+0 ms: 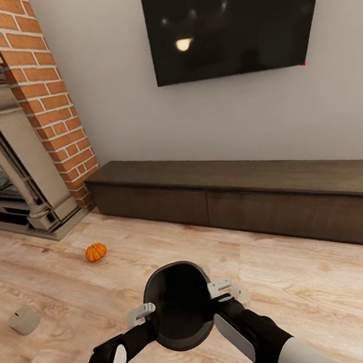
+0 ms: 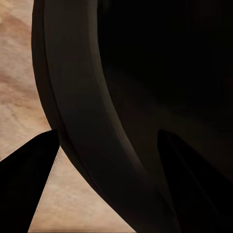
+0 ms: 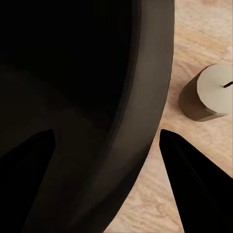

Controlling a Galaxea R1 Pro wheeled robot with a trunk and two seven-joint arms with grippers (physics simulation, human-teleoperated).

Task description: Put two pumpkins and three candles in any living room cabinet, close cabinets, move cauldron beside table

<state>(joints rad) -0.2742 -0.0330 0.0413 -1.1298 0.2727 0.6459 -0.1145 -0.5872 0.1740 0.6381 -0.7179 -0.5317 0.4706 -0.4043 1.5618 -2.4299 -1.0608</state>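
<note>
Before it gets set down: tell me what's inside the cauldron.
The cauldron, gripped at its rim by the left gripper and right gripper, shows only a dark inner wall. Nothing is visible inside, but the deep bottom is too shadowed to confirm.

living room: fireplace (image 1: 3, 147), wall television (image 1: 229, 15)

Two black arms at the frame's bottom, glossy white panels along each forearm, pale grey-white end effector (image 1: 142, 314) brackets, black wedge-shaped fingers (image 3: 194, 184)

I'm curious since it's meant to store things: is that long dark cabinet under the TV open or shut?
Shut, as far as shows: the cabinet has its dark fronts flush, with no pale drawer interior exposed. Its far right end runs out of the picture.
</note>
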